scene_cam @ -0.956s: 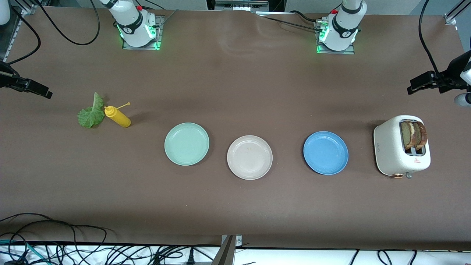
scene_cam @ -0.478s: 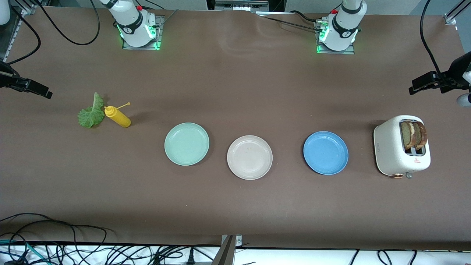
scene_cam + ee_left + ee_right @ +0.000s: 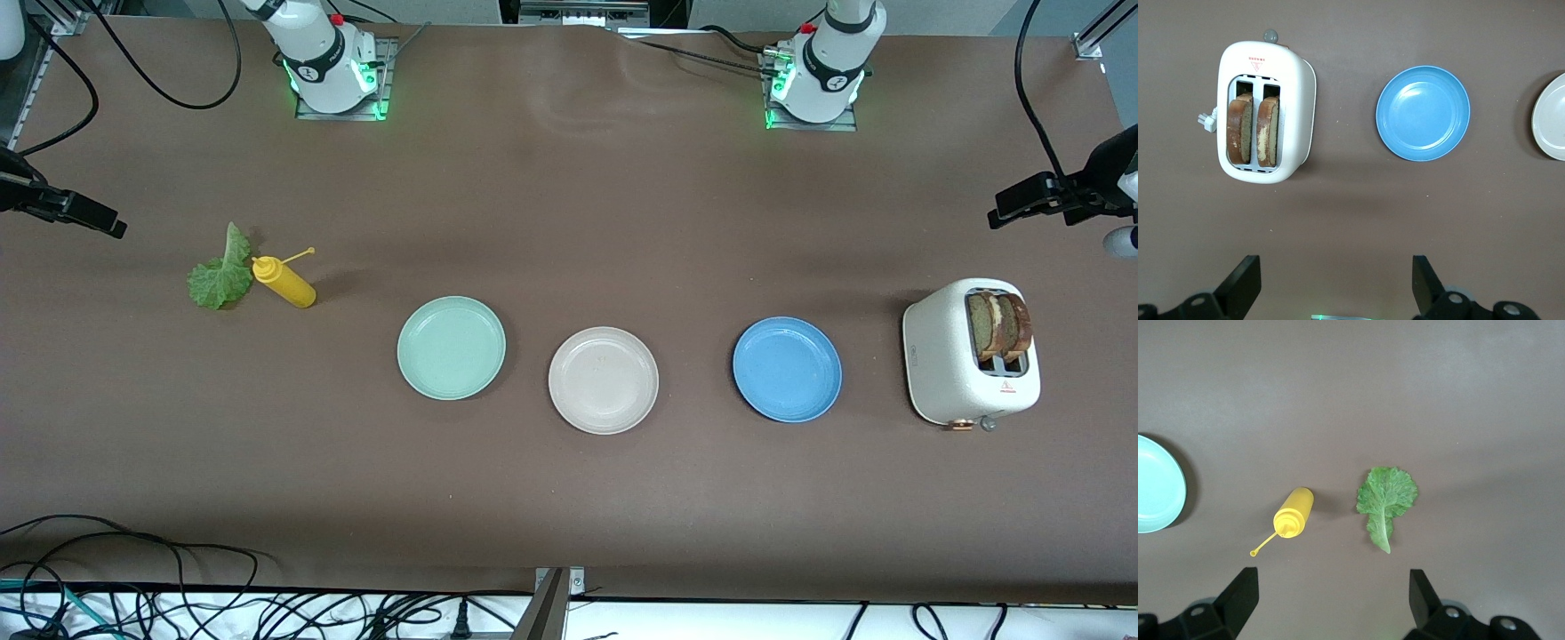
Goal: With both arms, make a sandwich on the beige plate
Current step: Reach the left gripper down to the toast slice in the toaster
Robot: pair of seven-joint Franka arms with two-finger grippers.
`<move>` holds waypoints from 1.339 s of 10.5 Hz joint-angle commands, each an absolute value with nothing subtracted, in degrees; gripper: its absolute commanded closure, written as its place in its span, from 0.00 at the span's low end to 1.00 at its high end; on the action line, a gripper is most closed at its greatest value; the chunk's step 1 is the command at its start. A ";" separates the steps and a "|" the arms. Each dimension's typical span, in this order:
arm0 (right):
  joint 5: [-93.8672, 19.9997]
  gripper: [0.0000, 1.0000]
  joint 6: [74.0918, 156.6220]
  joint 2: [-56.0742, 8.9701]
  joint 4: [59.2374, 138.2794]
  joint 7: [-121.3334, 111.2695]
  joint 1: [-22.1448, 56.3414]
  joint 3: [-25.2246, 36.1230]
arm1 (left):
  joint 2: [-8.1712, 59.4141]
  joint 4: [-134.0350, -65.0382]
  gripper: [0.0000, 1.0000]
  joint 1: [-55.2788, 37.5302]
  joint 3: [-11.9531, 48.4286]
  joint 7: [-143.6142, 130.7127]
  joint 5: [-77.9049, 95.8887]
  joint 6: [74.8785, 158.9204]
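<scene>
Nothing of the sandwich is assembled yet, judging by how things lie: the beige plate (image 3: 604, 380) sits bare at the middle of the table (image 3: 569, 498), with a mint-green plate (image 3: 452, 348) at about its ten o'clock in the front view and a blue plate (image 3: 787, 369) at its three o'clock, both bare too. The two bread slices (image 3: 999, 325) stand upright side by side in the slots of a white toaster (image 3: 941, 356) toward the left arm's end of the table, at three o'clock from the blue plate. The lettuce leaf (image 3: 219, 276) lies flat toward the right arm's end, with a yellow squeeze bottle (image 3: 284, 282) lying on its side just beside it; whether the two touch is hard to judge from the front camera, though the right wrist view shows them a little apart. The left tool (image 3: 1331, 283) hangs high over the table near the toaster with its jaws spread wide and nothing between them, and from its own camera the toaster and blue plate both lie clear below it. The right tool (image 3: 1330, 599) hangs high over the lettuce and bottle, jaws likewise wide and holding nothing. All the work seems to be left: a slice has to come out of the toaster onto the beige plate, then the leaf on top, then the second slice, and the layout suggests the left arm takes the bread and the right arm the lettuce.
</scene>
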State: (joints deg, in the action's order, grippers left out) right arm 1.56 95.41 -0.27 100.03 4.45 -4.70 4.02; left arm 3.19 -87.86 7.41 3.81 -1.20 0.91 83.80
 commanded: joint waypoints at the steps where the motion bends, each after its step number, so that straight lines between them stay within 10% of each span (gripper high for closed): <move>1: 0.62 0.00 94.48 -0.70 98.79 4.48 -4.75 4.13 | 3.96 -86.04 0.00 7.91 4.04 -0.97 1.14 82.44; 14: 0.79 0.00 94.39 -0.70 98.79 3.87 -4.75 4.04 | 11.41 -85.61 0.00 8.17 4.04 -0.79 -4.66 82.88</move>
State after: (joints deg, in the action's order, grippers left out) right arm 1.55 95.40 -0.31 100.01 4.38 -4.69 4.00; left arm 8.05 -87.88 7.83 3.71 -1.20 -2.85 83.81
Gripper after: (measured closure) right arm 0.000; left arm 0.000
